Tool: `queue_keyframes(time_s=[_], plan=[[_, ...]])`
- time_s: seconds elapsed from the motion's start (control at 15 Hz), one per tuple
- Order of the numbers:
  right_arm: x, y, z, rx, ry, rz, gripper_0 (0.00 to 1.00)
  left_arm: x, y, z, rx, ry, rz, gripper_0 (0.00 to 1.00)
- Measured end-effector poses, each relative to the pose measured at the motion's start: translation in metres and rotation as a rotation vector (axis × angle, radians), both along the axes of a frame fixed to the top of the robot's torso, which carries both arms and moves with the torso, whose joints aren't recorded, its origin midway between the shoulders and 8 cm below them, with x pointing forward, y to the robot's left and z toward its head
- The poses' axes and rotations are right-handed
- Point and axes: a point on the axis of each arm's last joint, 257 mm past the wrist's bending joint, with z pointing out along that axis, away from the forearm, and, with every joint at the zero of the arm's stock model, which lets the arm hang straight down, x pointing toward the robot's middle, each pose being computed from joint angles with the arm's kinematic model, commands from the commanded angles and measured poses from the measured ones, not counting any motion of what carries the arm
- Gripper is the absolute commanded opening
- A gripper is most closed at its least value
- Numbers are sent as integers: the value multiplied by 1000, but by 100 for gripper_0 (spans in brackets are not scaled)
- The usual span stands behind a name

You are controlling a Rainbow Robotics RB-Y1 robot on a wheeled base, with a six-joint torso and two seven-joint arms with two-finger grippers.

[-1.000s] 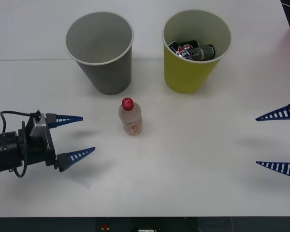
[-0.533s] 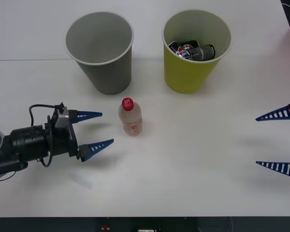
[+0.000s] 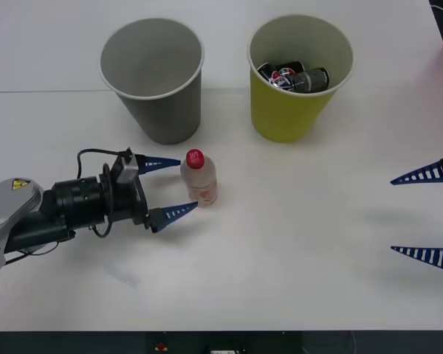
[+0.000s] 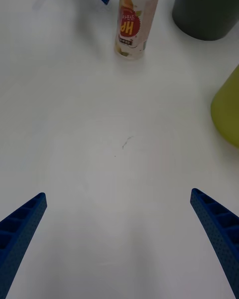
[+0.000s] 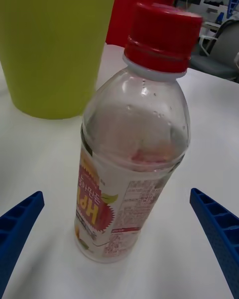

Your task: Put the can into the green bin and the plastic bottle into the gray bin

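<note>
Blue ribbed fingers of the left tool (image 3: 173, 186) stand spread wide, one on each side of the plastic bottle (image 3: 199, 179), with the tips level with the bottle's near side and not touching it. The bottle stands upright on the white table (image 3: 295, 243), its red screw cap (image 3: 195, 157) on top and its pale label with peach-orange print facing roughly toward the right tool. From the left wrist camera the bottle (image 5: 133, 144) rises straight ahead of the open left tool (image 5: 119, 239), clear in the upper half, and both fingers sit apart from its wall.

Beyond the left tool and a little to its left stands the gray bin (image 3: 153, 80), upright, its gray inside showing nothing in it. Beyond the bottle and to the right of the left tool stands the green bin (image 3: 299, 77), upright as well; dark cans (image 3: 294, 78) lie inside it, at least two, tilted against each other. The two bins stand near each other but do not touch, and the bottle is just in front of the gap between them, nearer the gray one.

Far off to the right, the right tool (image 3: 427, 214) hangs over bare table with its fingers wide open, holding nothing; ahead of it the bottle (image 4: 133, 22) stands well apart.
</note>
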Motion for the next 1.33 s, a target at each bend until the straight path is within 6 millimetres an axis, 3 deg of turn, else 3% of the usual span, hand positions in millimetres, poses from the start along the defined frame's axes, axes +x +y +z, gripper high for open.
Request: queue_keyframes(time_s=[0.6,0.67,0.73,0.8,1.33], plan=[[0,0,0,0,0,0,100,18,-49,-8,5,-12,7,100],[0,0,0,0,0,0,100,18,-50,-8,4,-12,10,83],[0,0,0,0,0,0,100,19,-50,-8,5,-13,11,15],[0,0,0,0,0,0,100,19,-50,-9,8,-15,11,0],[0,0,0,0,0,0,100,8,-54,-10,0,5,-27,0]])
